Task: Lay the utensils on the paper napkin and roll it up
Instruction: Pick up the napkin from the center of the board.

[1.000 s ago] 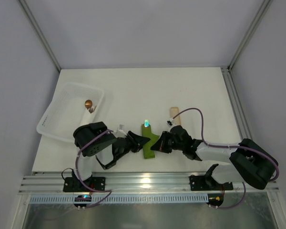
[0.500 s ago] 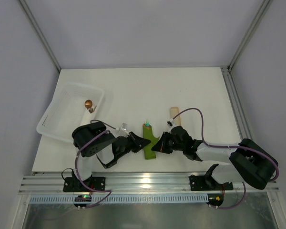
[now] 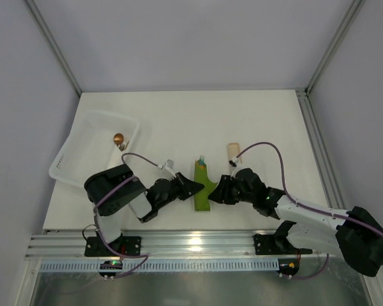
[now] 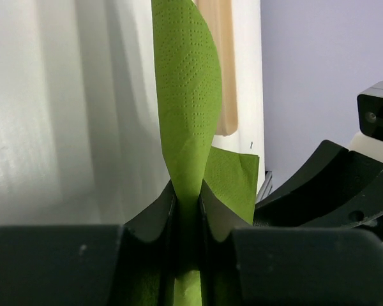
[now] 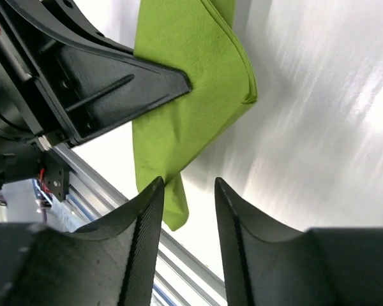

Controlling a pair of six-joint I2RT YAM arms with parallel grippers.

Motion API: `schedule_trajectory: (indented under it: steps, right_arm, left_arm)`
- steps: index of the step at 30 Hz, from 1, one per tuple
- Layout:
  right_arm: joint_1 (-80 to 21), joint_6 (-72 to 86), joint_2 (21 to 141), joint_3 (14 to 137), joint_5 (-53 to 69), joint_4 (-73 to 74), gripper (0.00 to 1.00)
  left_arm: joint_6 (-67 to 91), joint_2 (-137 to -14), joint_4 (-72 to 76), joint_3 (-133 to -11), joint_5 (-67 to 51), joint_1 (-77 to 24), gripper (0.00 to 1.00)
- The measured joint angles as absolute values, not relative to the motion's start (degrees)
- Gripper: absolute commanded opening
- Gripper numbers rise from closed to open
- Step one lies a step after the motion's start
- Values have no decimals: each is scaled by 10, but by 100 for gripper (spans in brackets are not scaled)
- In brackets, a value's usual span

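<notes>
Both arms reach low from the near edge, wrists turned inward on the napkin [image 3: 202,191], a narrow folded strip between them. The left gripper [image 4: 187,191] is clenched on the napkin's left fold, pinching it upright. The right gripper [image 5: 185,191], at the napkin's right, has its jaws parted and holds nothing. The utensils' tips [image 3: 202,159] poke from the napkin's far end. A wooden stick [image 3: 233,151] lies beyond on the right, and a tray [image 3: 83,137] sits well left.

A robotics lab test cell: a white table [image 3: 255,121] enclosed by aluminium frame posts [image 3: 53,48] and plain grey walls [image 3: 179,38], with robot arms [image 3: 306,213] bolted to an extrusion rail [image 3: 179,245].
</notes>
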State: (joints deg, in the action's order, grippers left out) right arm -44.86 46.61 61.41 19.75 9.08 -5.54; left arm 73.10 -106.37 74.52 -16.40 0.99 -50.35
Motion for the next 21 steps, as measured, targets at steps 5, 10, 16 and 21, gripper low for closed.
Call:
schedule_trajectory:
  steps: [5,10,16,21]
  right_arm:
    - [-449,423,533,209,74,36,46]
    - [-448,390,466,232,76,103,47]
    - [-448,358,429,301,87,154,47]
    - [-448,349,382,340,83,203,48]
  left_arm:
    - [680,-983,686,-178,10,-513,0]
    - [598,-882,577,-212,32,-545,0]
    - [521,-803,453,-246,72,-573,0]
    - [490,-787,378,-250,98,-573,0]
